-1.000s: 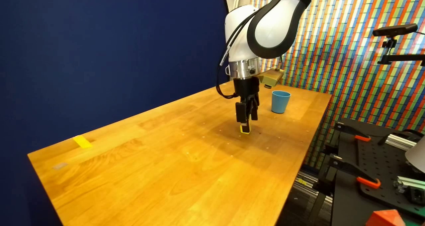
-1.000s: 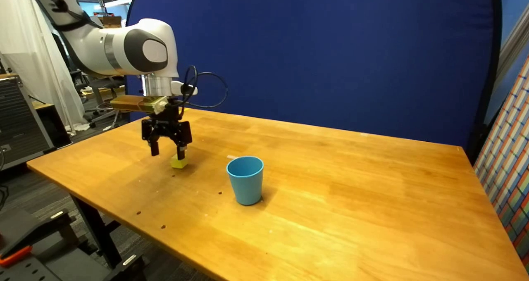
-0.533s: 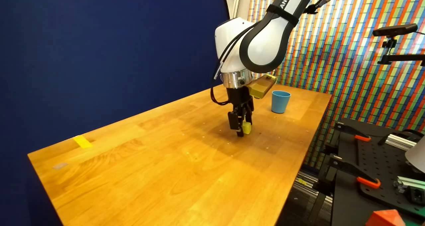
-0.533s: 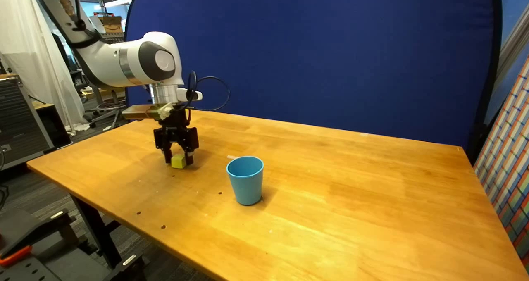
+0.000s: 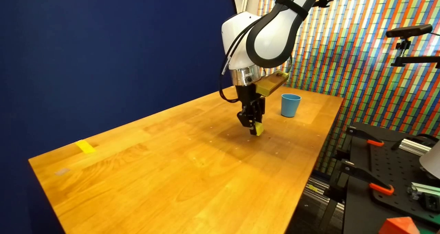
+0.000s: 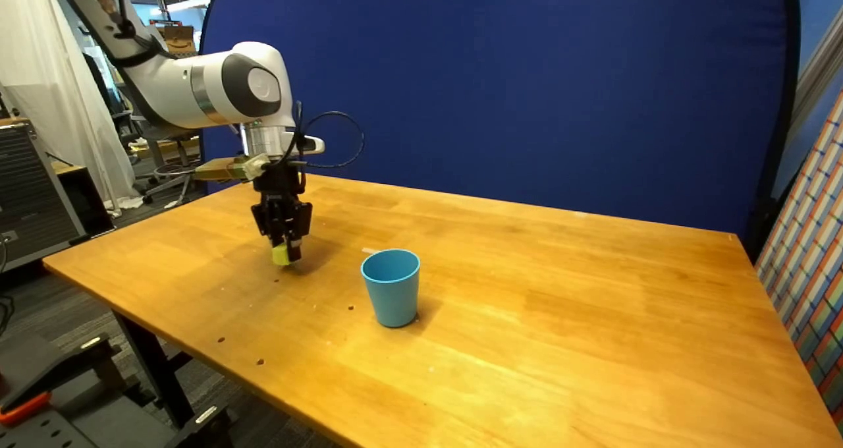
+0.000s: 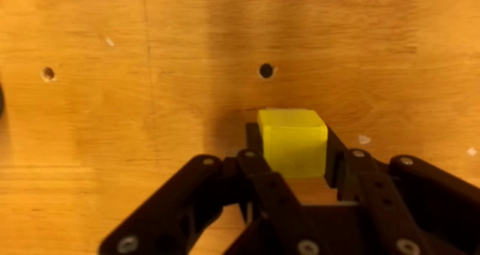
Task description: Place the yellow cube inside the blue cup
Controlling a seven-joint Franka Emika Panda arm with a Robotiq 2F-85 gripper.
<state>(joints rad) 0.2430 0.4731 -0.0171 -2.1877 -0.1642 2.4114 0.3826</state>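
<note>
Pincer [image 7: 293, 144] grips the yellow cube [image 7: 294, 150] between its fingertips [image 7: 333, 155], which touch two opposite sides.

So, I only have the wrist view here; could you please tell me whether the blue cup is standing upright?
Observer: Yes, the blue cup stands upright on the wooden tabletop.
Operator: Thank you; how high is the yellow cube?
Observer: Low, the end effector holds it close to the tabletop in both exterior views.
Operator: Is anything else yellow on the tabletop?
Observer: Yes, a flat yellow strip lies at its edge, in an exterior view.
</note>
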